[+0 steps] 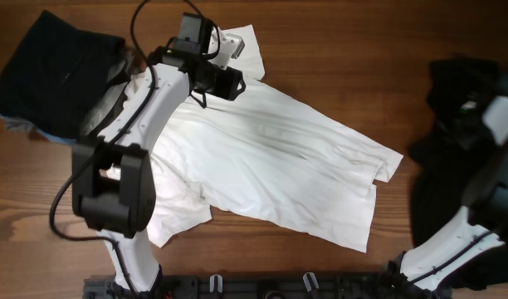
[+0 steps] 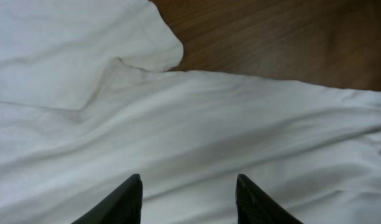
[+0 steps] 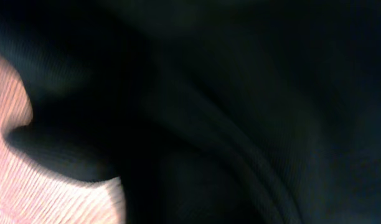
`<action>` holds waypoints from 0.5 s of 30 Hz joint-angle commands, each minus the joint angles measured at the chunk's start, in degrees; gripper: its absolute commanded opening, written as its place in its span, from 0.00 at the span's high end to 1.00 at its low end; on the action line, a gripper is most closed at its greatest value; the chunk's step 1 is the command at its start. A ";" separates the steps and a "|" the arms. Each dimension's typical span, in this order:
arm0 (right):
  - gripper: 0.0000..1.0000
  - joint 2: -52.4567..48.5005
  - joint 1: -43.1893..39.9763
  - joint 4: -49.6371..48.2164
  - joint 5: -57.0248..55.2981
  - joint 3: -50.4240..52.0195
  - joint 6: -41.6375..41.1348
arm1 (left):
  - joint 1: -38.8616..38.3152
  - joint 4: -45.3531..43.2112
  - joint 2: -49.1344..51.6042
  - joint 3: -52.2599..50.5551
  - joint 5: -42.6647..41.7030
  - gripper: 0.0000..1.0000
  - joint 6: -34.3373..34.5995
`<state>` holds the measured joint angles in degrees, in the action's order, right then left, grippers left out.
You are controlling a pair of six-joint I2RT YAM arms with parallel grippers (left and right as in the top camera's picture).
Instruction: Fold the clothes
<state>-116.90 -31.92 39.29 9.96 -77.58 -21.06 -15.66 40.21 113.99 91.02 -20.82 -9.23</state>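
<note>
The white T-shirt [image 1: 262, 162] lies spread and wrinkled across the middle of the wooden table, with one sleeve [image 1: 246, 50] pointing to the far edge. My left gripper [image 1: 236, 83] hovers over the shirt near that sleeve. In the left wrist view its jaws [image 2: 187, 186] are open and empty just above the white cloth [image 2: 178, 124]. My right arm [image 1: 495, 124] is at the right edge over a black garment [image 1: 461, 108]. The right wrist view shows dark cloth [image 3: 240, 112] and a patch of bare wood; its fingers do not show.
A pile of black and blue garments [image 1: 55, 71] lies at the far left corner. More black clothing [image 1: 437, 208] lies under my right arm at the right edge. Bare wood [image 1: 362, 58] shows behind the shirt and in front of it.
</note>
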 commanded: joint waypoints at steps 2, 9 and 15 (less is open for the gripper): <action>0.70 2.43 -5.92 0.87 16.90 -1.51 9.07 | -0.11 -5.70 5.57 0.11 2.95 0.59 -1.09; 0.46 19.61 -4.37 2.01 23.56 -1.51 9.05 | -0.37 -13.31 13.66 0.11 2.86 0.74 -1.07; 0.43 31.39 2.12 8.90 23.52 -1.49 9.29 | 0.22 -20.17 20.15 0.11 5.07 0.89 -0.98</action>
<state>-88.97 -33.10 45.56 31.40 -78.41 -13.10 -15.64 22.63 129.58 91.11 -18.24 -10.02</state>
